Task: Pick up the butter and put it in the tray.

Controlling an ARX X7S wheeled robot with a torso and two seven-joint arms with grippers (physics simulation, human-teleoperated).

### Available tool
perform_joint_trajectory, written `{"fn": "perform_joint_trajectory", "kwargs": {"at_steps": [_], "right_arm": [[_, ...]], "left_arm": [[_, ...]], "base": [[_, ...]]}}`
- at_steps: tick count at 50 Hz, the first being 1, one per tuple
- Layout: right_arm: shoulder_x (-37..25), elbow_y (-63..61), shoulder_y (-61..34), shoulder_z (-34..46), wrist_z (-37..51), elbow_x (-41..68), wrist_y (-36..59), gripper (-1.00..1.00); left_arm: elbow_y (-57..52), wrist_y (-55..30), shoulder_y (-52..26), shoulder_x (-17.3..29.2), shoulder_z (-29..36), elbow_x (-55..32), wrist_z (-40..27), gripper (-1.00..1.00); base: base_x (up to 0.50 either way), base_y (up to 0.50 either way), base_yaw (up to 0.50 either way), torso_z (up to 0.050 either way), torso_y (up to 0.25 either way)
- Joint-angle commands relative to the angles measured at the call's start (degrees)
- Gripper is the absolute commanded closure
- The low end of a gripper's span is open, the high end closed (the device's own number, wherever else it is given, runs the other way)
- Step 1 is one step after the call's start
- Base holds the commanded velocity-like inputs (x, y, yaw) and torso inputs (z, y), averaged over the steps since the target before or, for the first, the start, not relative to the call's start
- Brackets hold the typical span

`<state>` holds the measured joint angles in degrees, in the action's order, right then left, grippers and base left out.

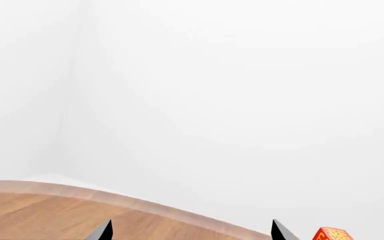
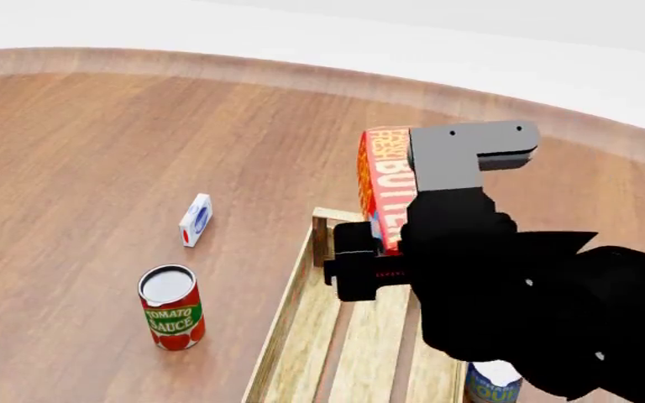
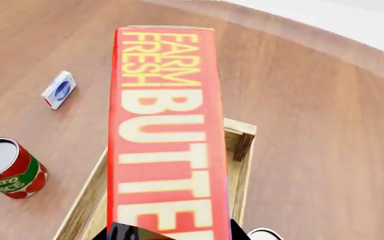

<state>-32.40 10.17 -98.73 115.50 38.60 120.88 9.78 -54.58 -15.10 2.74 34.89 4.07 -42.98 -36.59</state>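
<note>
A round-edged wooden bench (image 2: 98, 143) stands in a plain white room. The butter (image 3: 165, 135) is held upright above the far end of the tray (image 2: 300, 336), its long axis vertical. The right tool (image 2: 395, 252), on a dark bent arm, is clamped on the butter's lower end. The left tool (image 1: 192, 232) has its tips spread apart over the bench edge.

The red-orange rectangular butter box (image 3: 168, 135) reads "FARM FRESH" in yellow and "BUTTER" in cream letters, the last letter partly hidden. The red-and-green tin can (image 2: 172, 308) carries "TOMATO SAUCE".
</note>
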Motion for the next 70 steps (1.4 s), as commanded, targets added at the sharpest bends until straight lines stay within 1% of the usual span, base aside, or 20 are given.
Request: {"fn": "perform_joint_trajectory", "kwargs": {"at_steps": [1, 9, 11, 18, 24, 30, 42, 70], "right_arm": [[6.7, 8.6, 2.6, -3.3, 3.1, 1.7, -1.1, 1.0], [9.2, 13.4, 4.3, -5.1, 4.6, 4.6, -2.8, 1.0], [9.5, 14.5, 5.0, -5.9, 6.4, 6.0, -3.9, 1.0], [10.9, 16.8, 6.8, -6.4, 8.2, 6.8, -5.6, 1.0], [13.2, 19.4, 7.7, -6.7, 9.1, 7.8, -5.6, 1.0], [15.3, 22.4, 9.3, -7.9, 9.0, 9.5, -6.3, 1.0], [18.6, 27.8, 12.5, -7.7, 8.4, 10.4, -5.6, 1.0], [22.6, 35.7, 17.8, -6.7, 6.3, 10.7, -3.3, 1.0]], "left_arm": [[0.0, 0.5, 0.1, 0.3, -0.2, -0.3, -0.2, -1.0], [-0.1, 0.3, -0.2, 0.7, -0.4, -1.0, -0.8, -1.0], [-0.1, 0.4, 0.0, 0.7, -0.3, -0.8, -0.7, -1.0], [-0.1, 0.7, 0.0, 0.9, -0.4, -1.2, -0.8, -1.0], [0.3, 0.9, -0.1, 1.0, -0.5, -1.3, -0.8, -1.0], [0.4, 1.1, -0.2, 1.2, -0.5, -1.6, -0.9, -1.0], [0.6, 1.4, -0.2, 1.4, -0.4, -1.8, -0.9, -1.0], [0.2, 1.6, -0.3, 2.3, -0.4, -2.6, -1.8, -1.0]], "base": [[0.0, 0.0, 0.0, 0.0, 0.011], [0.0, 0.0, 0.0, 0.0, 0.001], [0.0, 0.0, 0.0, 0.0, 0.0], [0.0, 0.0, 0.0, 0.0, 0.001], [0.0, 0.0, 0.0, 0.0, 0.002], [0.0, 0.0, 0.0, 0.002, 0.002], [0.0, 0.0, 0.0, 0.0, 0.002], [0.0, 0.0, 0.0, 0.0, 0.001]]}}
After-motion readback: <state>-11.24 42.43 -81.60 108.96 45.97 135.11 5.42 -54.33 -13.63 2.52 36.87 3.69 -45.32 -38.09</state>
